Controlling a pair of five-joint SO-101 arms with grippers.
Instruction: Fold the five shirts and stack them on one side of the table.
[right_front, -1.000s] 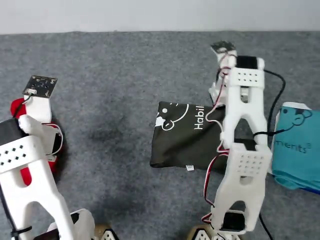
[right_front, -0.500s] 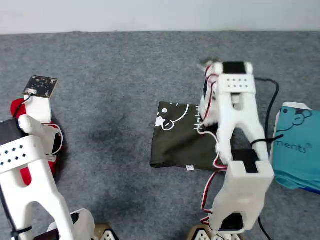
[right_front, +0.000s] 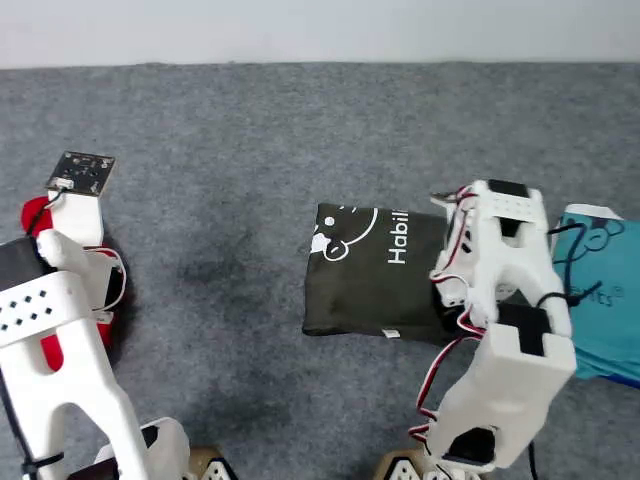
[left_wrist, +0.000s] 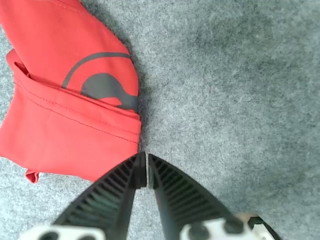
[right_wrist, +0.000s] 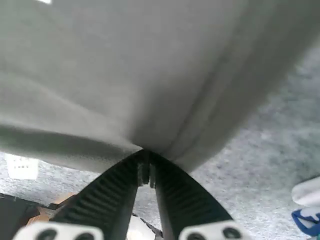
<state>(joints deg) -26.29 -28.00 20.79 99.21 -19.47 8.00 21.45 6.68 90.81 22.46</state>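
A folded black shirt (right_front: 365, 275) with white print lies mid-table. My right arm (right_front: 500, 270) bends over its right edge. In the right wrist view my right gripper (right_wrist: 145, 167) is shut on a fold of that shirt's cloth (right_wrist: 150, 75), which hangs lifted just above the grey surface. A red shirt (left_wrist: 65, 100) lies folded at the left edge of the table, partly under my left arm (right_front: 60, 310). My left gripper (left_wrist: 147, 170) is shut on nothing, its tips just off the red shirt's hem. A folded teal shirt (right_front: 600, 300) lies at the right edge.
The table is covered in grey felt (right_front: 220, 150), bare across the far half and between the red and black shirts. A white wall runs along the far edge. Cables hang from the right arm over the teal shirt.
The right arm has drawn back from the black shirt's far edge toward the near side and now bends low over its right edge. The left arm has not moved.
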